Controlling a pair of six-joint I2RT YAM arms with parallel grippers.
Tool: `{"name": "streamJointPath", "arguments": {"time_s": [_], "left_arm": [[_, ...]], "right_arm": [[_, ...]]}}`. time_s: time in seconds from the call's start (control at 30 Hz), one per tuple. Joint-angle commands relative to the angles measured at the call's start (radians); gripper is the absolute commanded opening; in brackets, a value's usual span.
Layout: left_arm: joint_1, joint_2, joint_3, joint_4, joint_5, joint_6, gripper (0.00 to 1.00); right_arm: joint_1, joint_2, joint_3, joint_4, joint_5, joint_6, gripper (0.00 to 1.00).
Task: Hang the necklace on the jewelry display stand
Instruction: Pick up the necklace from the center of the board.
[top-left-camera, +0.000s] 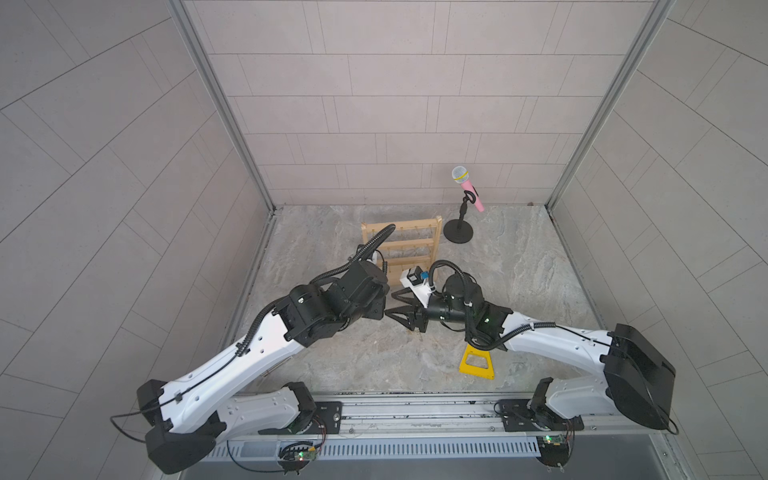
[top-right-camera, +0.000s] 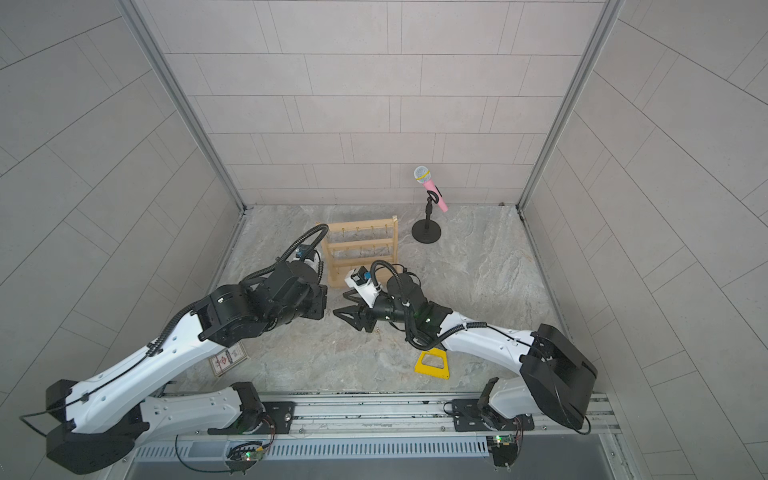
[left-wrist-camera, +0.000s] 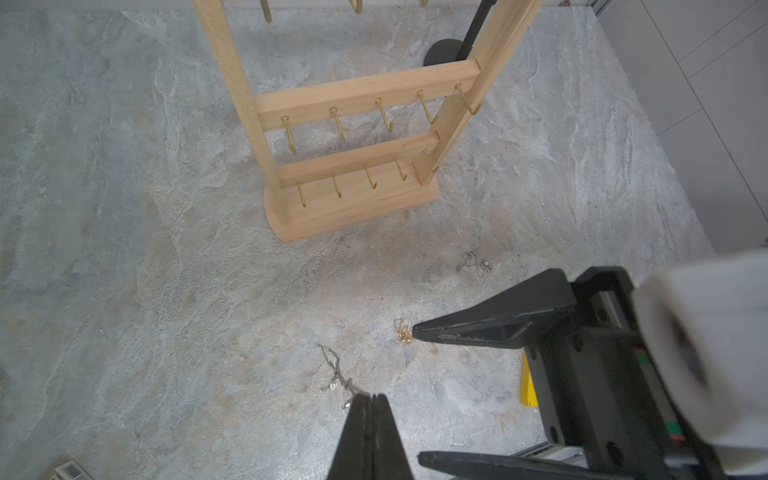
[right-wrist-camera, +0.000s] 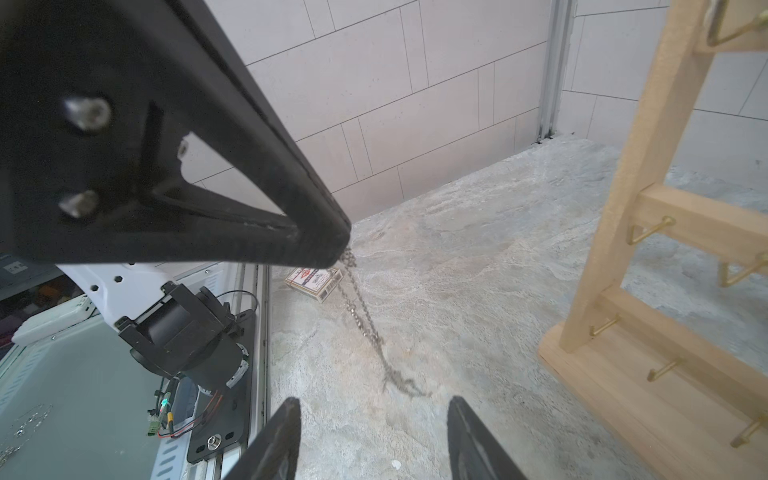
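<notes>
The left pincer (right-wrist-camera: 338, 245), pressed together, pinches the silver necklace (right-wrist-camera: 361, 316), its tail on the counter (right-wrist-camera: 478, 249) near the jewelry display stand (left-wrist-camera: 365, 91); the right pincer (right-wrist-camera: 372, 411), spread, should catch the chain cleanly, opening a loop for a hook.

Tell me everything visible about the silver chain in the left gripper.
The silver chain is a thin necklace of small metal links, seemingly doubled into two strands. Its upper end is pinched in the shut left gripper. From there it hangs slanting down, and its bunched lower end appears to reach the stone-look tabletop. It is near the jewelry display stand, apart from it and on no hook. The open right gripper is near its lower end, not touching.
</notes>
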Motion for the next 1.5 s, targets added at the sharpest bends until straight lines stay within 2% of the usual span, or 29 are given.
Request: {"name": "streamJointPath", "arguments": {"time_s": [0.0,0.37,0.8,1.2,1.47], "left_arm": [[0.001,0.013,0.055,-0.041,0.032,0.053,0.0],[-0.006,0.063,0.132,-0.089,0.144,0.178,0.0],[-0.011,0.091,0.172,-0.142,0.175,0.268,0.0],[-0.014,0.095,0.192,-0.15,0.211,0.322,0.0],[-0.014,0.096,0.207,-0.155,0.209,0.332,0.0]], "right_arm": [[0.004,0.013,0.026,0.013,-0.037,-0.043,0.55],[-0.007,0.017,0.031,0.0,-0.109,-0.084,0.52],[-0.069,0.013,0.026,0.058,-0.231,-0.056,0.51],[-0.074,0.065,0.036,0.124,-0.352,-0.052,0.4],[-0.074,0.099,0.031,0.164,-0.371,-0.043,0.31]]}}
